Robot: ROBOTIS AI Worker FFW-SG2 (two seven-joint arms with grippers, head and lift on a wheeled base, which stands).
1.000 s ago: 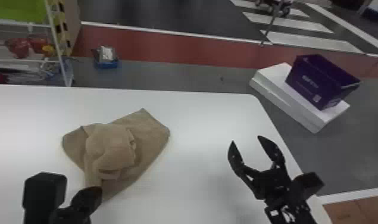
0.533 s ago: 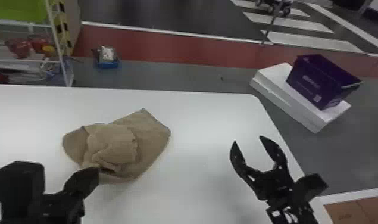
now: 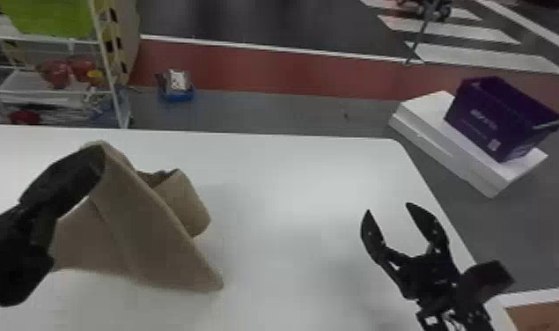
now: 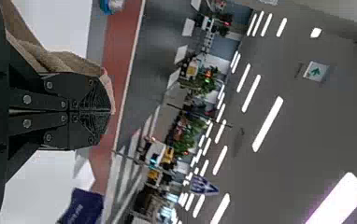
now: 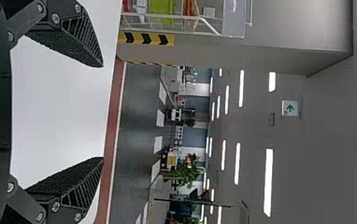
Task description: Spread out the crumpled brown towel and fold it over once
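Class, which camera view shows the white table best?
The head view, since it takes in the table's far edge and a rounded corner. The left wrist view gives patches beside the left gripper; the right wrist view, a stretch between the right gripper's parted fingers.

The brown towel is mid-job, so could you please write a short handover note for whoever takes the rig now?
Left gripper: shut on the towel, holding it up.
Right gripper: open and empty, by the right side of the table.
Towel: draped in folds from the left gripper; whether its lower end touches the table is unclear.
Done: towel gripped and raised.
To do: spread it flat, then fold it over once.
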